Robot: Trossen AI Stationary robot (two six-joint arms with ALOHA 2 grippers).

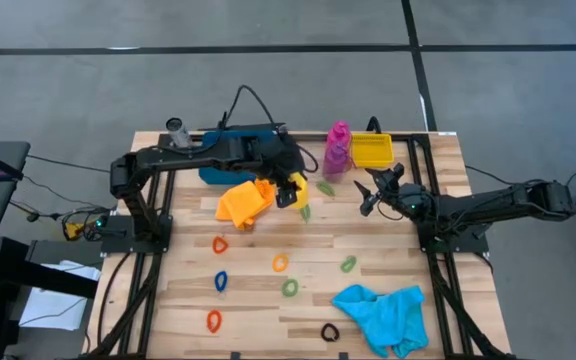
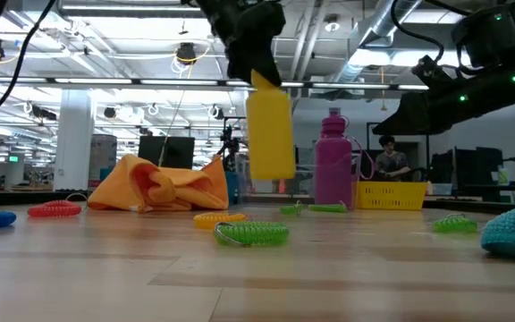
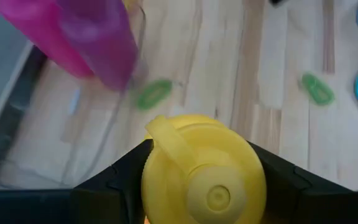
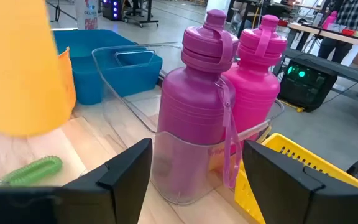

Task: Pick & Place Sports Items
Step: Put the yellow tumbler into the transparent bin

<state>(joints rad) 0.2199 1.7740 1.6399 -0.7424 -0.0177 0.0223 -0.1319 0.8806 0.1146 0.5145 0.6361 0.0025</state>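
Note:
My left gripper (image 1: pixel 290 190) is shut on a yellow bottle (image 2: pixel 271 134) and holds it above the table, right of the orange cloth (image 1: pixel 246 200). The purple bottle (image 4: pixel 194 118) and the magenta bottle (image 4: pixel 260 74) stand upright in a clear container (image 4: pixel 126 96) at the far edge. My right gripper (image 1: pixel 368 196) is open and empty, its fingers pointing at the purple bottle. The cyan cloth (image 1: pixel 383 312) lies at the near right. Several coloured rings, such as one green ring (image 1: pixel 290 287), lie on the table's near half. My left gripper pinches the yellow bottle at its capped top (image 3: pixel 166 155), one finger on each side. The fingers come from above, pointing down. The bottle hangs about upright below them, its bottom (image 2: pixel 273 174) clear of the table.
A blue tray (image 1: pixel 230 165) lies at the far edge, partly under my left arm. A small yellow bin (image 1: pixel 371 150) stands right of the clear container. Green rings (image 1: pixel 325 187) lie between the two grippers. People and desks show in the room behind.

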